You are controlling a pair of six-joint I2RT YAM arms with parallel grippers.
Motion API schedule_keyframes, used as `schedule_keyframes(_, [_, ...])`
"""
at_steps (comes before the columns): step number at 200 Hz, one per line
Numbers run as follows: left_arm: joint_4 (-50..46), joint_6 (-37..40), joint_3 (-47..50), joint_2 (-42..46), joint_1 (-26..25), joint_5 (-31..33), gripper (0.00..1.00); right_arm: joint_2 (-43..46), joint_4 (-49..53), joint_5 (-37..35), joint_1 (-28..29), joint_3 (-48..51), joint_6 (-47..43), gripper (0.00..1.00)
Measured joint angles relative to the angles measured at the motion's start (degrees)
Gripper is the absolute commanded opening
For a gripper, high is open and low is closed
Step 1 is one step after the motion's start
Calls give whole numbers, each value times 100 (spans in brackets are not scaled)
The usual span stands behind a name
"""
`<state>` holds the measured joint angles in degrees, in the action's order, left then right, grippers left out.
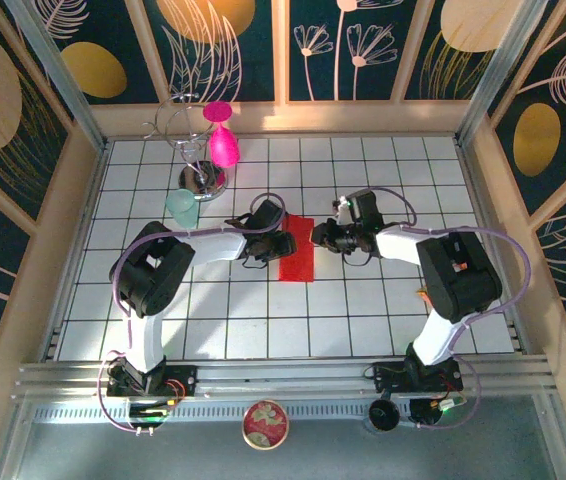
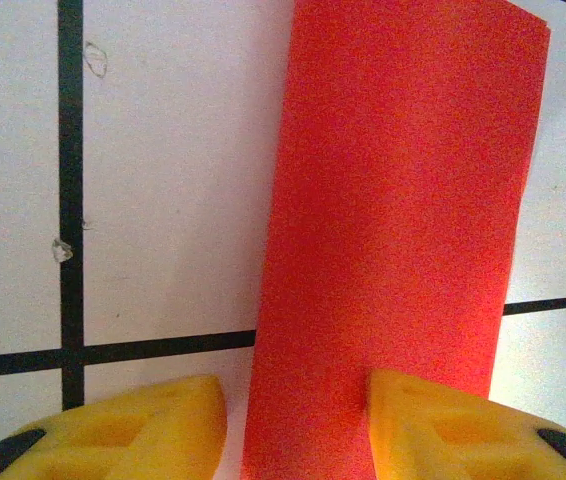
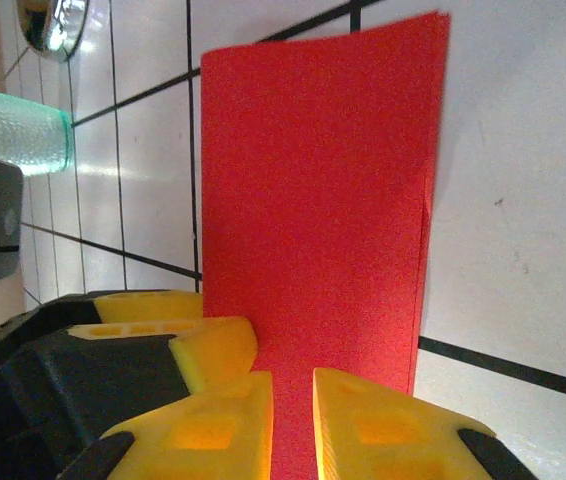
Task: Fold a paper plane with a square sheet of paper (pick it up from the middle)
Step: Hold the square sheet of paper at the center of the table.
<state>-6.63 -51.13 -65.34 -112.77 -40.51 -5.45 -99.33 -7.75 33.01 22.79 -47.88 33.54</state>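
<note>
The square sheet of paper (image 1: 298, 250) lies folded in half as a flat red rectangle on the tiled table, between my two grippers. My left gripper (image 1: 285, 243) sits at its left edge and is open. In the left wrist view (image 2: 298, 420) one yellow finger (image 2: 433, 420) is over the paper (image 2: 403, 200) and the other is over bare tile. My right gripper (image 1: 318, 238) is at the paper's right side. In its wrist view (image 3: 293, 425) the jaws stand a narrow gap apart, with the red paper (image 3: 318, 200) showing between them. The left gripper's fingertips (image 3: 213, 345) show beside them.
A magenta goblet (image 1: 223, 140) and a shiny metal stand (image 1: 201, 178) stand at the back left. A pale green cup (image 1: 182, 208) is just behind the left arm. A round tin (image 1: 265, 422) lies on the near rail. Walls fence the table.
</note>
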Motion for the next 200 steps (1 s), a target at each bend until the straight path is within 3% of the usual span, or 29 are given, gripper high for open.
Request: schedule_keyframes(200, [87,13,103,140,-17,66,44,-789,85,101,125,-247,-72,10])
